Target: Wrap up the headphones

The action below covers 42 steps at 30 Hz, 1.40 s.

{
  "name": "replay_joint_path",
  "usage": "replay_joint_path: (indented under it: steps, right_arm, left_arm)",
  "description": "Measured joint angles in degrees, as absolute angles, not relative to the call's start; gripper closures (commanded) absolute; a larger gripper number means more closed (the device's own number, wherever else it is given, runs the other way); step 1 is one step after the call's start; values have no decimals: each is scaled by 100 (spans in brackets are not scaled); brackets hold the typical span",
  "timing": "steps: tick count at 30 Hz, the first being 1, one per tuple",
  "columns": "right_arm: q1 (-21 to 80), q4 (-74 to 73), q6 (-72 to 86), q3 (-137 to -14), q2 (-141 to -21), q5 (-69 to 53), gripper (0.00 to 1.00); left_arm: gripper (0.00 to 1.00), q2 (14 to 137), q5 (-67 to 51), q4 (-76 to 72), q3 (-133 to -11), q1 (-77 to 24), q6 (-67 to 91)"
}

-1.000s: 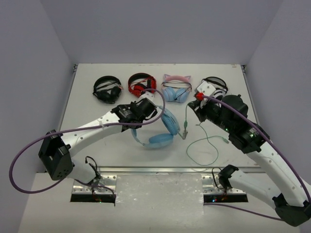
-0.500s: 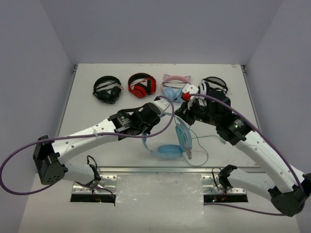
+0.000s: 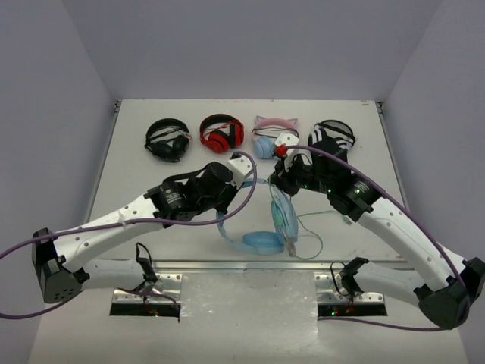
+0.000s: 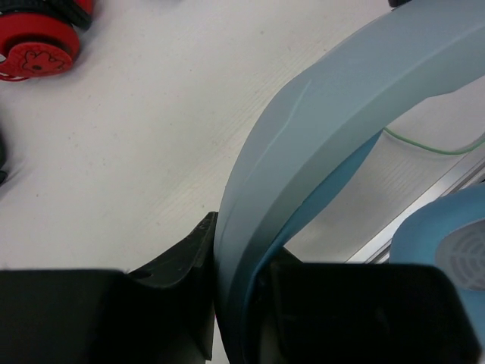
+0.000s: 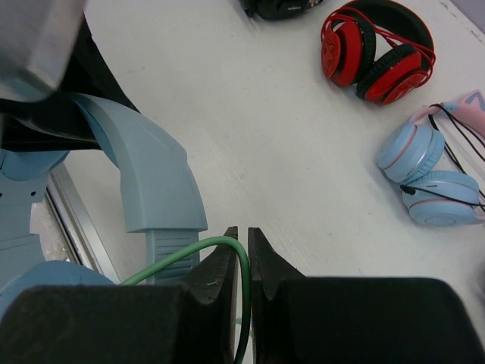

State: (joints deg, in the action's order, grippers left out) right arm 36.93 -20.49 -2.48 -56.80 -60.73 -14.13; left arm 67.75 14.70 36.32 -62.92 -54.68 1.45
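The light-blue headphones are held near the table's front edge, one earcup low and the other on edge beside it. My left gripper is shut on their headband, which runs up between its jaws; an earcup shows at the right. My right gripper is shut on the pale-green cable, which arches between its tips just right of the headband's slider. The rest of the cable loops loosely on the table to the right.
A row of other headphones lies at the back: black, red, the pink cat-ear pair and the white-and-black pair. The red and cat-ear pairs show in the right wrist view. A metal rail edges the table's front.
Both grippers have moved closer together. The headphones turned and shifted toward the front edge in my left gripper. The cable loop on the table has drawn in toward the headphones.
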Motion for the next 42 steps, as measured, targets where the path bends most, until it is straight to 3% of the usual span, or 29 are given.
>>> replay_joint_path:
  steps: [3, 10, 24, 26, 30, 34, 42]
  right_arm:
    - [3691, -1994, -255, -5660, -6099, -1625, 88]
    - [3680, -1153, 78, -5127, -6018, -2246, 55]
    - [3612, 1916, 1540, -3868, -6396, -3505, 45]
    - [3610, 2408, 1828, -3765, -6718, -3667, 47]
    - [3610, 3321, 2357, -3636, -7419, -3920, 63]
    - [3610, 4252, 2902, -3476, -8029, -4119, 87]
    - [3610, 6261, 4012, -2799, -8809, -4405, 94]
  left_arm:
    - [100, 6523, 1367, 3627, -6246, -5465, 130]
    - [100, 6088, 711, 3428, -6261, -5485, 137]
    - [100, 5776, 622, 3245, -7264, -5485, 635]
    - [100, 5776, 849, 3358, -7485, -5485, 755]
    - [100, 5776, 1522, 3688, -7968, -5485, 1079]
    - [100, 5776, 2246, 3933, -8490, -5485, 1511]
    - [100, 6394, 4032, 4709, -9751, -5485, 2383]
